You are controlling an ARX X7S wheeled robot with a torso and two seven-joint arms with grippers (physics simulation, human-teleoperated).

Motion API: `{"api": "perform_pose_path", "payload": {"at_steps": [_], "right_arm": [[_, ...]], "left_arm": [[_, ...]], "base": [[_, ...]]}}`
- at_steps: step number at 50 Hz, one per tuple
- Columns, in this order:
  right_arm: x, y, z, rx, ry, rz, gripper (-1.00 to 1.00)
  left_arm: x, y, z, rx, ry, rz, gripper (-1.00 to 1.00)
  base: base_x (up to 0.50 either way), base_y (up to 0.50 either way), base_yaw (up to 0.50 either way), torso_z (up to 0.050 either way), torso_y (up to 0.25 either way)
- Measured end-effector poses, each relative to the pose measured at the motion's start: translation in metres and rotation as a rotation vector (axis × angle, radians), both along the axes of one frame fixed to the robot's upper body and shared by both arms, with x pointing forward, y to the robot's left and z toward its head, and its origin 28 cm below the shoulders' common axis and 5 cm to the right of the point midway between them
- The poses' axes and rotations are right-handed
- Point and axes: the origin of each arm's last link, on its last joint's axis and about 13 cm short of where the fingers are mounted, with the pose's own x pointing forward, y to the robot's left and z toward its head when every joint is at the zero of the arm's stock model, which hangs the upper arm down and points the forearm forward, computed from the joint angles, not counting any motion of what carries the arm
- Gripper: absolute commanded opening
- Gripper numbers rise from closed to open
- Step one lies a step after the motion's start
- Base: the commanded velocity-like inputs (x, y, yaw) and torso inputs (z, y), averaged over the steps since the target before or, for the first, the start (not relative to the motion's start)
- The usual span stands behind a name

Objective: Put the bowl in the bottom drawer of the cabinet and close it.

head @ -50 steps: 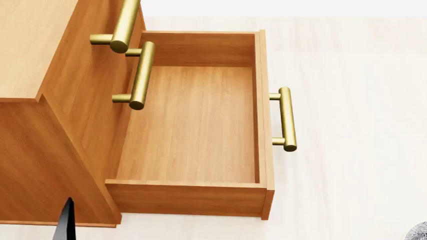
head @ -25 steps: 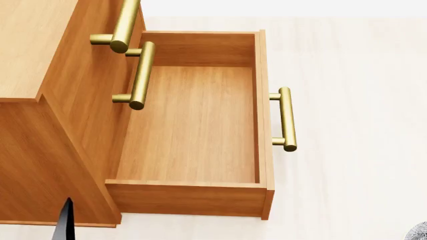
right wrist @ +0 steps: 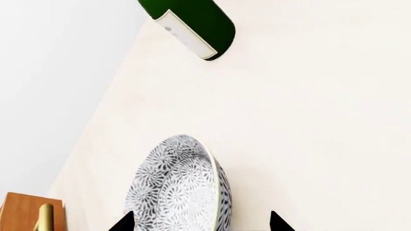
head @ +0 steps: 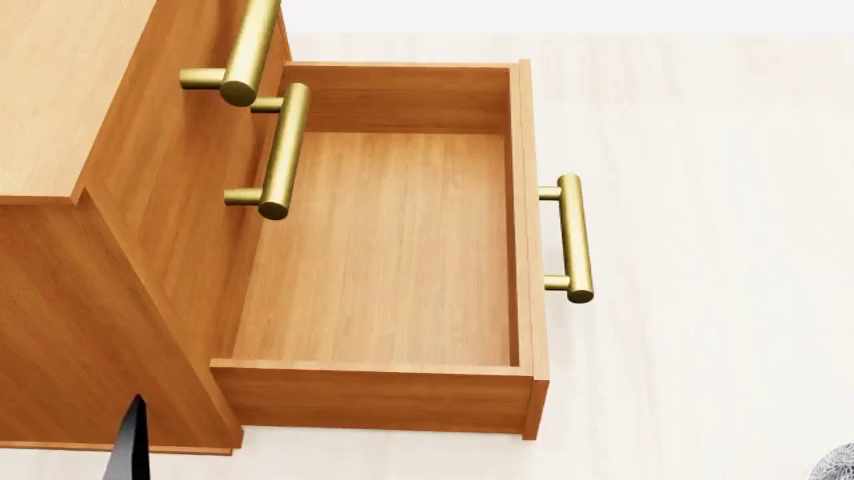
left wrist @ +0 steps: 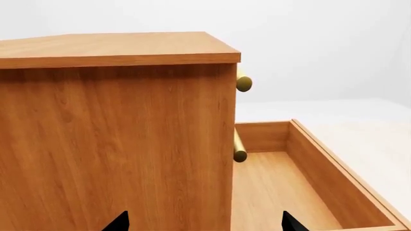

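Right gripper [right wrist: 199, 224] fingers spreading wide around the bowl [right wrist: 180, 185] without touching, left gripper [left wrist: 202, 222] gaping beside the cabinet [left wrist: 115, 144], bottom drawer [head: 387, 250] standing open.

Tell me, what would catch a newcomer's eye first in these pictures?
Probably the open, empty drawer pulled out of the orange-brown cabinet, its brass handle sticking out at the front. Next, the speckled bowl sitting on the pale floor right before the right gripper, whose dark fingertips stand apart on either side of it. Beyond the bowl stands a dark green bottle.
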Motion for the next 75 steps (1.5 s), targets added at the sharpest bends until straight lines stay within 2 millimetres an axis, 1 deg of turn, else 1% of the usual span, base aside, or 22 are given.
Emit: {"api": "perform_pose_path", "payload": {"at_steps": [32,33,62,69,75], "right_arm": [[0.039,0.017,-0.011,0.084,0.005,0.011,1.0],[0.039,0.018,-0.011,0.085,0.006,0.011,-1.0],[0.046,0.021,-0.01,0.089,0.036,-0.012,-1.0],[0.051,0.024,-0.003,0.076,0.029,-0.003,-1.0],[0.06,0.029,0.01,0.052,0.018,0.018,-1.0]], "left_arm": [[0.0,0.0,0.0,-0.003,-0.001,-0.003,1.0],[0.0,0.0,0.0,-0.003,-0.001,-0.003,1.0],[0.0,0.0,0.001,-0.005,-0.002,-0.003,1.0],[0.0,0.0,0.001,-0.005,-0.002,-0.003,1.0],[-0.001,0.001,0.001,-0.005,-0.001,-0.001,1.0]], "base": [[0.0,0.0,0.0,0.0,0.0],[0.0,0.0,0.0,0.0,0.0],[0.0,0.0,0.0,0.0,0.0],[0.0,0.0,0.0,0.0,0.0],[0.0,0.0,0.0,0.0,0.0]]}}
